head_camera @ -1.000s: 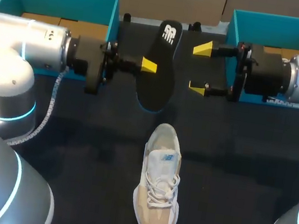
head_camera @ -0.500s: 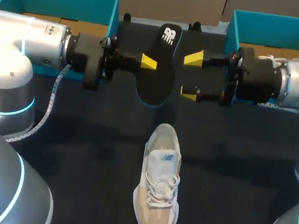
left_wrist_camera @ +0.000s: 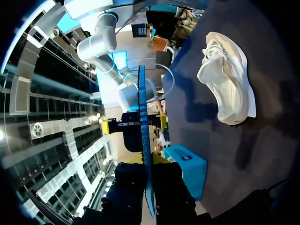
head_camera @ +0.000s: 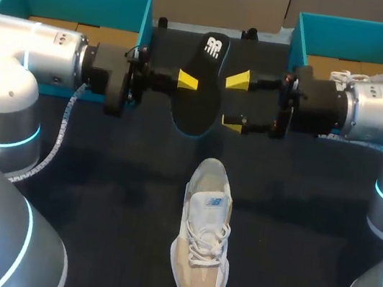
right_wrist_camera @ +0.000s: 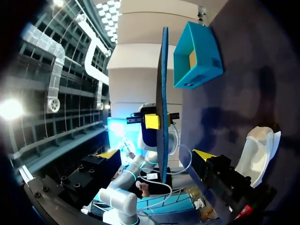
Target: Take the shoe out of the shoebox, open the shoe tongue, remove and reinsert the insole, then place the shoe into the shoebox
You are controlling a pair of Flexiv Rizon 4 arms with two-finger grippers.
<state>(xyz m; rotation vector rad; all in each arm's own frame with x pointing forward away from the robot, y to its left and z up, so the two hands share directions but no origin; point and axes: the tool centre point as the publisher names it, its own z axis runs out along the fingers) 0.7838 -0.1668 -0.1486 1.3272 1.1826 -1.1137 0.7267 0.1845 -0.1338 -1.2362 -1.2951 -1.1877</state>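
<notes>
Dark table [head_camera: 313, 206] is carrying the shoe [head_camera: 204, 233], toe toward me. Beyond its heel my left gripper [head_camera: 187, 81] is clamping the insole [head_camera: 207, 66], lengthwise away from me; my right gripper [head_camera: 235, 101] is hovering beside its free edge, jaws apart.

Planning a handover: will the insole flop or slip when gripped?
Probably fairly stiff: held only mid-length by the left end effector, the insole looks straight, unsagging. Likely light, being thin. Its smooth face may slip.

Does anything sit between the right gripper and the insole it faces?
Nothing visible does. The right gripper, open, faces the insole across bare air, while the left gripper holds the insole's opposite edge.
</notes>
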